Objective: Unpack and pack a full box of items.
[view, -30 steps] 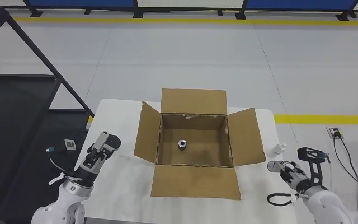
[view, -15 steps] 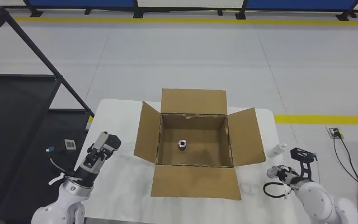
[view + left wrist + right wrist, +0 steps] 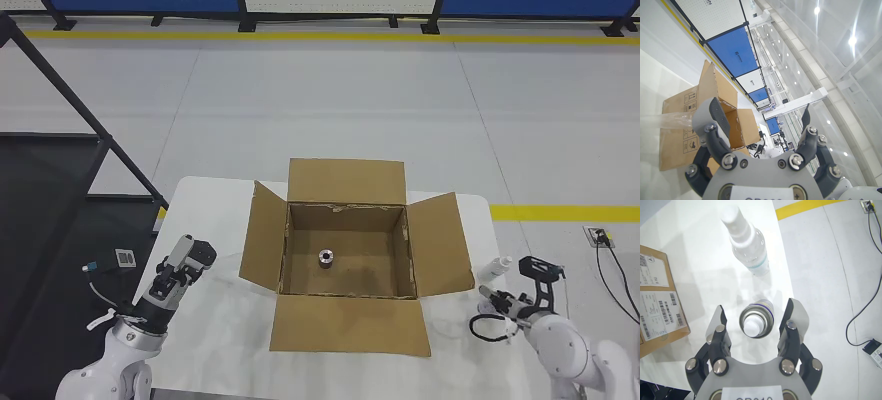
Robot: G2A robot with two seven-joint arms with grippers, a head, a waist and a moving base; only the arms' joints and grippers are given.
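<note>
The open cardboard box (image 3: 347,324) stands mid-table with its four flaps spread; a small round item (image 3: 325,257) lies on its floor. By the table's right edge, my right gripper (image 3: 756,308) is open around a small metal spray can (image 3: 757,321) that stands upright between the fingers without touching them. Just beyond the can stands a clear bottle with a white cap (image 3: 748,247), which the top view also shows (image 3: 497,266). My right gripper (image 3: 495,297) sits right of the box's right flap. Left of the box, my left gripper (image 3: 761,108) is open, holds nothing and points upward (image 3: 190,255).
The box's labelled right flap (image 3: 657,306) lies close to the can. The table's right edge (image 3: 789,279) runs just past the bottle and can, with floor, a cable (image 3: 853,317) and a small black device (image 3: 874,351) beyond. A black rack (image 3: 60,170) stands at the left.
My right arm has shifted a little toward the far side, bringing its gripper closer to the white-capped bottle. The left arm and the box have not moved.
</note>
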